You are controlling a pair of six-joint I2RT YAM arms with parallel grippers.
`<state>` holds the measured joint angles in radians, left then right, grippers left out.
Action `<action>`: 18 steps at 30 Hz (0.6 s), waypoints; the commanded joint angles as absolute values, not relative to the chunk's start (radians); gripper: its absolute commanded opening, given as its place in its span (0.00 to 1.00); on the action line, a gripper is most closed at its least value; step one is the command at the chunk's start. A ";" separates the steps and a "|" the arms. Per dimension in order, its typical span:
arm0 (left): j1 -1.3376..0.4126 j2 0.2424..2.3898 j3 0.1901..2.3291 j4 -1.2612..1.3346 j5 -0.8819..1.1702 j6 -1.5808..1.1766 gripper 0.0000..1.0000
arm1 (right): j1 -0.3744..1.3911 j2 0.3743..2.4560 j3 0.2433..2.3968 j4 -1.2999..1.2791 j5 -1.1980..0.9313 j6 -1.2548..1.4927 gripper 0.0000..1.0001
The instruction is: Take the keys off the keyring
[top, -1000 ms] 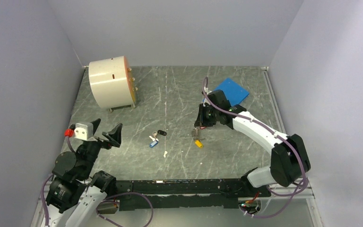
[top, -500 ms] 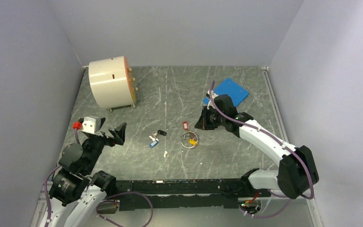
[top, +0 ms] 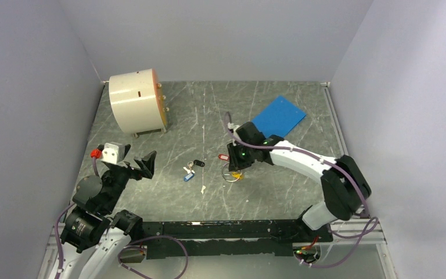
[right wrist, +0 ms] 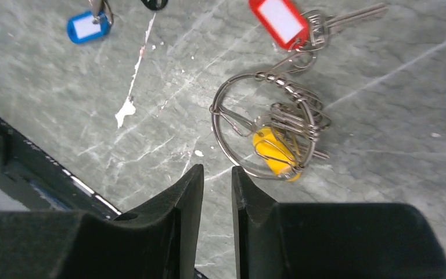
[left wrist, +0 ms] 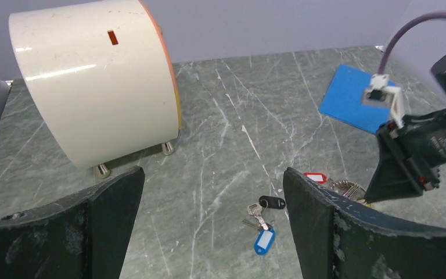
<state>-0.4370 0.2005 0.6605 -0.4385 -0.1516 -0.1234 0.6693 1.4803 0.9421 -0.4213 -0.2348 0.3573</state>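
Lying flat on the green-grey marbled table point(right wrist: 395, 110), right of centre in the right wrist view: the keyring point(right wrist: 293, 116), a thin silvery wire circle with a bunch of smaller wire loops crowded on its right side. Seen within the circle, low and right: an orange-yellow tag point(right wrist: 272, 145), glossy oblong plastic, long axis slanting from upper left to lower right. Linked on at the top by a twisted wire: a red tag point(right wrist: 279, 22) with a white window, a rounded rectangle, long axis likewise upper left to lower right. Just beside it, a plain metal key blade point(right wrist: 354, 13) pointing right and slightly up, toward the upper right corner. In the top view, all of this just right of the table's middle.

At bottom centre of the right wrist view: the right gripper point(right wrist: 216, 174), matt black fingers parted by a narrow slit, nothing between them, tips below and left of the wire circle; contact not discernible. In the lower part of the left wrist view: the left gripper point(left wrist: 212, 174), spread wide and empty, well apart from the ring.

Upper left of the right wrist view: a blue tag point(right wrist: 85, 27).
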 commanded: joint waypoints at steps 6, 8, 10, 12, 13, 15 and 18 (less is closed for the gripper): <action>-0.433 0.200 0.693 -0.428 -0.131 -0.103 0.95 | 0.786 1.636 1.072 -0.408 -0.096 0.356 0.29; -0.432 0.195 0.693 -0.429 -0.133 -0.104 0.95 | 0.803 1.664 1.084 -0.395 -0.069 0.369 0.32; -0.432 0.191 0.693 -0.429 -0.135 -0.104 0.95 | 0.808 1.699 1.089 -0.382 -0.046 0.390 0.33; -0.432 0.191 0.693 -0.428 -0.132 -0.103 0.95 | 0.811 1.725 1.095 -0.372 -0.023 0.414 0.34; -0.433 0.189 0.693 -0.428 -0.131 -0.103 0.95 | 0.812 1.730 1.089 -0.357 -0.009 0.426 0.34; -0.433 0.188 0.693 -0.429 -0.131 -0.103 0.95 | 0.812 1.734 1.067 -0.318 0.029 0.459 0.35; -0.432 0.187 0.693 -0.429 -0.130 -0.104 0.95 | 0.814 1.749 1.054 -0.278 0.053 0.496 0.38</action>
<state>-0.4370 0.1967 0.6605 -0.4385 -0.1493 -0.1200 0.8116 1.7481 1.0554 -0.3725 -0.0242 0.4252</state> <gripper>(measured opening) 0.946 0.359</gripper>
